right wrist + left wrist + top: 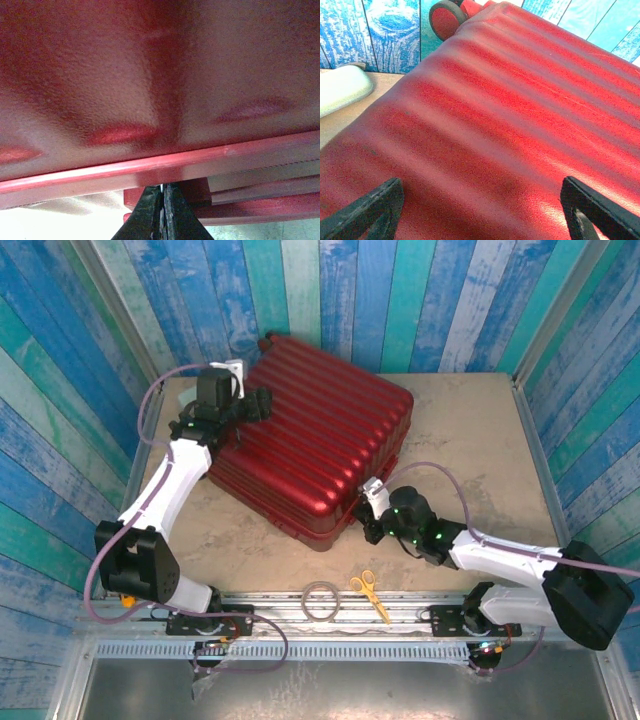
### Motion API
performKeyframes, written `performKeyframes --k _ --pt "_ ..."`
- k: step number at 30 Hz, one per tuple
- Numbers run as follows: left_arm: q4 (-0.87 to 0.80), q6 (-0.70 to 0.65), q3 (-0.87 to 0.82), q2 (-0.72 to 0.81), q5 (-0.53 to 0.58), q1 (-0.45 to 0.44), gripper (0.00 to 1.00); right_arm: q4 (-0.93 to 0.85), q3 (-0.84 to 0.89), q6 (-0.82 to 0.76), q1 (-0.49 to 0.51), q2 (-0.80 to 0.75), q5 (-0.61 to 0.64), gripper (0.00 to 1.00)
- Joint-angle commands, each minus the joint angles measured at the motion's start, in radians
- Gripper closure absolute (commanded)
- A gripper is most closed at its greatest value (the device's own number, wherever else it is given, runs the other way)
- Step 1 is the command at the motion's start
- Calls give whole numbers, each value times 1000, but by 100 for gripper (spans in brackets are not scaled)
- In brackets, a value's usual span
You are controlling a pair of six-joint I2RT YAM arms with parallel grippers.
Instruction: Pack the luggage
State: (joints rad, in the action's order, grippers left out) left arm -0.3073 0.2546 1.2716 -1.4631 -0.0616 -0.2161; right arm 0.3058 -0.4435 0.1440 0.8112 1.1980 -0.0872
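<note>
the luggage point(315, 440) is laid flat on the table point(480, 450), closed, with its ribbed red shell turned upward. it is set askew: one corner is pointed to the back wall and another to the near edge of the table. in the left wrist view the luggage point(510, 115) is seen from close, and a small wheel point(447, 19) is seen at its far corner. a pale, rounded object point(340, 87) is seen on the table just beside the shell; what it is cannot be told.

the left gripper point(262, 405) is held over the far left part of the shell. in its own view the left gripper point(480, 200) is seen released, the jaws spread wide, with only red ribs between them. nothing is grasped. whether the fingers touch the shell cannot be told.

the right gripper point(368, 502) is placed at the near right side of the luggage, low at its edge. in the right wrist view the luggage point(150, 75) is seen from close at its side, and the right gripper point(162, 210) is seen clenched, its two fingers pressed together just under the red rim. whether anything thin is caught between them cannot be told.

scissors point(372, 595) with yellow handles and a grey loop of cord point(322, 600) are seen near the front rail, apart from the luggage.
</note>
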Motion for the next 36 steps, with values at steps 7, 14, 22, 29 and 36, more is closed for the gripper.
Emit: performKeyframes --k 7,14,22,29,36 --pt "-148 7 -51 -103 -28 -27 16 -7 8 73 -44 -46 239 100" --pt "-183 2 -38 -131 -8 -29 16 -59 -10 100 -97 -45 245 100" --pt "-211 -6 -32 -144 27 -31 16 -95 -40 98 -196 -26 202 99" --pt "-218 1 -32 -158 44 -37 17 -114 -91 92 -315 36 119 99" --pt "-245 -4 -23 -178 71 -46 17 -110 -156 75 -409 133 54 100"
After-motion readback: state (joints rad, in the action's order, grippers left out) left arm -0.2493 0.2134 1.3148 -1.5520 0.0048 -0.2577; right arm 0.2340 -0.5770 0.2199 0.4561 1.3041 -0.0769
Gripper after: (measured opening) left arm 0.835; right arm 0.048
